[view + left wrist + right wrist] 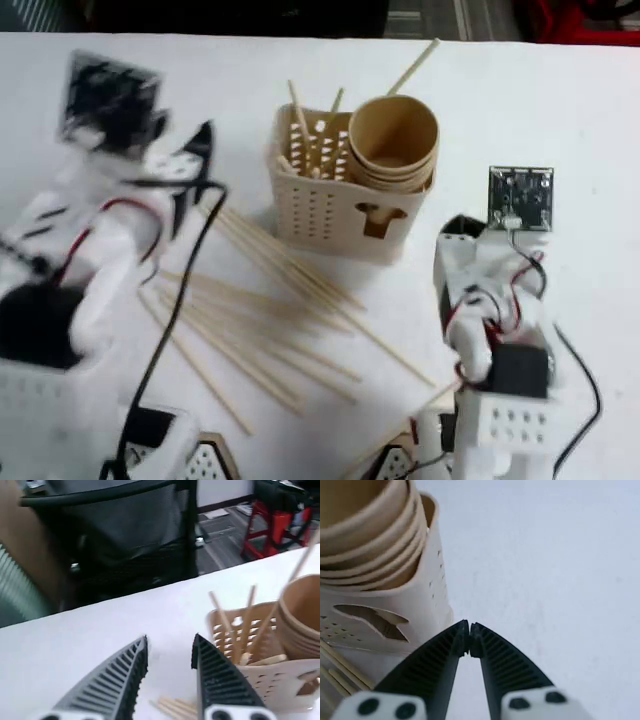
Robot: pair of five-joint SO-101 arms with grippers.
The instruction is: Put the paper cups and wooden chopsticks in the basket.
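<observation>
A cream perforated basket (330, 215) stands at the table's middle back, holding a stack of brown paper cups (393, 140) and a few upright wooden chopsticks (300, 128). Several more chopsticks (265, 310) lie scattered on the table in front of it. My left gripper (169, 652) is open and empty, raised at the left, with the basket (260, 672) and cups (302, 612) beyond it. My right gripper (469, 637) is shut with nothing in it, close beside the basket wall (427, 605) and stacked cups (370, 535).
White table surface (520, 100) extends right of and behind the basket. A black cable (175, 310) runs across the loose chopsticks at the left. A black office chair (130, 535) and a red stool (277, 520) stand beyond the far table edge.
</observation>
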